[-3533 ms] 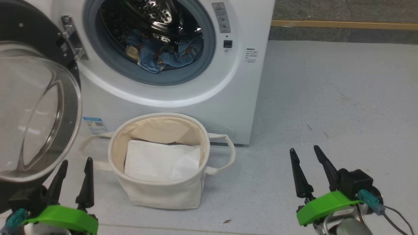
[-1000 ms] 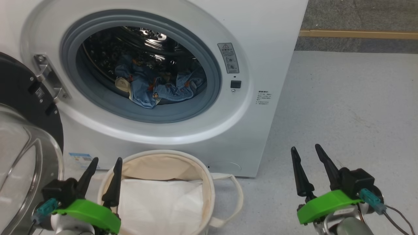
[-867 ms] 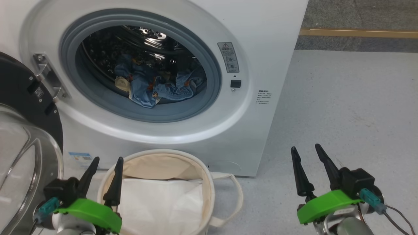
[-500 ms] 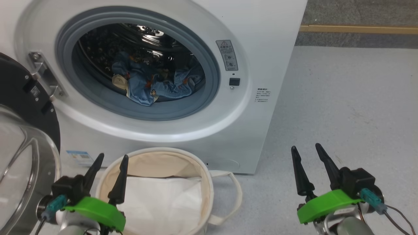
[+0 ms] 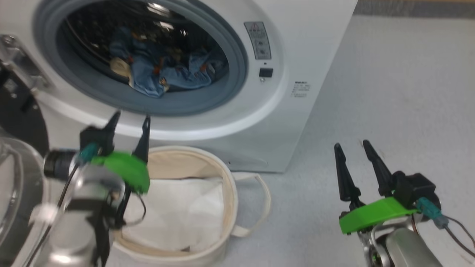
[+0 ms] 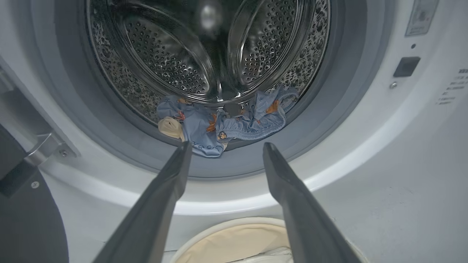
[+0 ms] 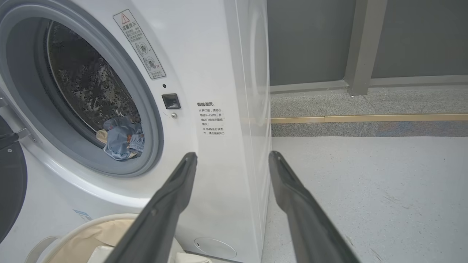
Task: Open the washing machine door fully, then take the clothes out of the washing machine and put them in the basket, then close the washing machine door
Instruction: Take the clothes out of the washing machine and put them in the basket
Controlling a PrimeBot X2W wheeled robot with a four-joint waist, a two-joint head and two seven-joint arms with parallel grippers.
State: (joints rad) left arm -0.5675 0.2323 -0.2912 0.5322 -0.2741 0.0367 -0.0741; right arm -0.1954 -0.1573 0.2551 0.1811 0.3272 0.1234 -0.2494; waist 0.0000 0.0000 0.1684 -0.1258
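One crumpled heap of clothes [image 6: 223,124], soft light-blue fabric with orange-brown prints and a cream patch, lies at the bottom front of the perforated steel drum [image 6: 164,54]. One fold reaches the smooth grey rubber ring [image 6: 329,109]. The washing machine [image 5: 304,44] is a glossy white box on a speckled pale grey floor [image 5: 389,92]. The washing machine door [image 5: 15,118] stands swung open at my left, with a black rim and bulging clear glass. The basket [image 5: 232,193], a round cream canvas tub with loop handles, sits just in front of the machine below the opening, and a plain white sheet [image 5: 178,207] lies inside it.

My left gripper [image 5: 132,115] hangs above the basket's left rim, its two long, dark, tapered fingers spread wide and pointing at the drum mouth. It holds nothing and touches nothing. My right gripper [image 5: 351,144] hangs over bare floor to the machine's right, fingers likewise parted and empty.
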